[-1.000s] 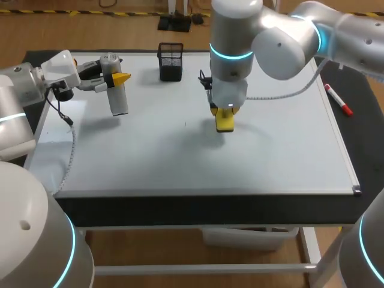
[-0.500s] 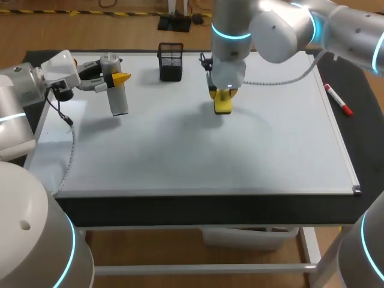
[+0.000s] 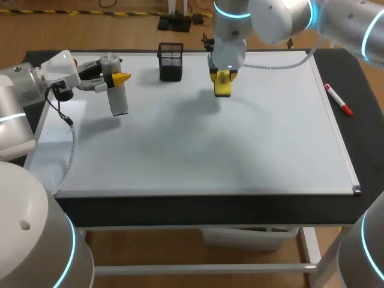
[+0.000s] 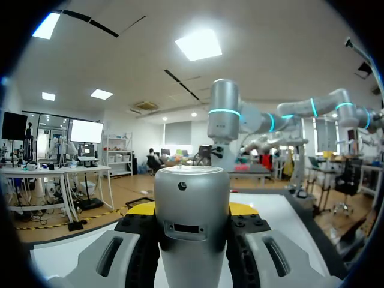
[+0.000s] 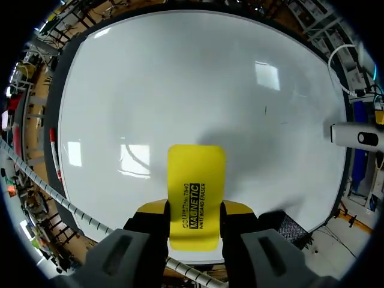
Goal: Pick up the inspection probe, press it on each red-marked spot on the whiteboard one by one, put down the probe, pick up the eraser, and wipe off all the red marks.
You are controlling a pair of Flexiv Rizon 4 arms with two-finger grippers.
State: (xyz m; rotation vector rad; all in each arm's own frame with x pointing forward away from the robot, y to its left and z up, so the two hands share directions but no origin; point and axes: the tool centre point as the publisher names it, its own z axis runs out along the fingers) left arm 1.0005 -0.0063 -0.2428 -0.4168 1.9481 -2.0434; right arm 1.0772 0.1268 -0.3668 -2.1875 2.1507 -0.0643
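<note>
Whiteboard (image 3: pixel 198 150) fills the table, and the landmark is the black mesh holder (image 3: pixel 171 61) standing near its far edge. Just to the holder's right, on that same far strip, the right gripper (image 3: pixel 224 77) points down with the yellow eraser (image 3: pixel 223 87) in it; the eraser's shadow falls on the board a little nearer than the holder. To the holder's left, close to the board's left edge, the left gripper (image 3: pixel 113 79) lies level, clamped on the silver inspection probe (image 3: pixel 116 93), which hangs upright over the board. From the holder toward the near framed edge the white surface runs broad, with one tiny dark speck (image 3: pixel 185 125). Well right of the holder, past the board's right edge, a red marker (image 3: pixel 338 99) lies on the dark mat.

Over to the right wrist view: the right gripper (image 5: pixel 195 210) has both yellow tips pressed on the eraser's (image 5: pixel 196 180) long sides, a grip the head view also shows below the wrist. The probe (image 5: pixel 354 137) shows at the right edge, and the speck (image 5: pixel 266 110) too. The left wrist view has the probe (image 4: pixel 192 216) squeezed between the left gripper's (image 4: pixel 192 240) dark pads, with the right arm (image 4: pixel 224 129) rising beyond it.
</note>
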